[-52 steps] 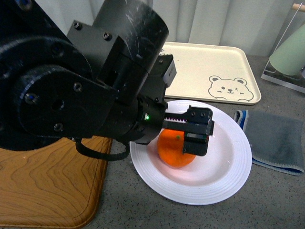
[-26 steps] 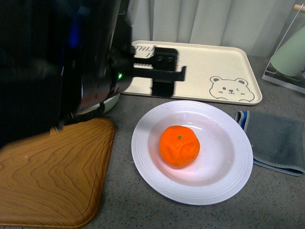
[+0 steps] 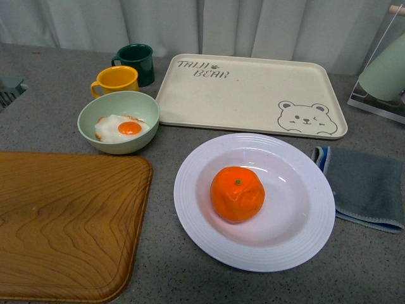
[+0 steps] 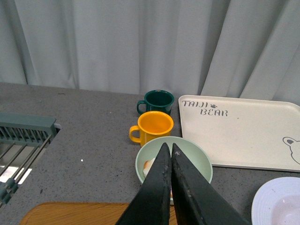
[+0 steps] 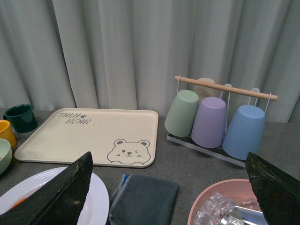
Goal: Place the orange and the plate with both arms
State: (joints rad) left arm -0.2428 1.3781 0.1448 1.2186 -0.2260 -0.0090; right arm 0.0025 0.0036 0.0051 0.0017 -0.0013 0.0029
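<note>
- Orange (image 3: 237,193) sits free in the middle of the plate (image 3: 187,204), stem up; a second ago the left gripper was straddling it there.
- Left gripper (image 4: 168,148) has since lifted away out of the front view. Its jaws are pressed together and empty, pointing toward the bowl (image 4: 196,161).
- Right gripper (image 5: 168,158) is spread wide and holds nothing.
- Orange placement looks finished; any plate move remains.

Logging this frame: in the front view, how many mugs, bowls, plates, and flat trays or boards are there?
Mugs: 2 (green mug, yellow mug)
Bowls: 1 (pale green bowl)
Plates: 1 (white plate)
Trays or boards: 2 (bear tray, wooden board)
Total: 6
</note>
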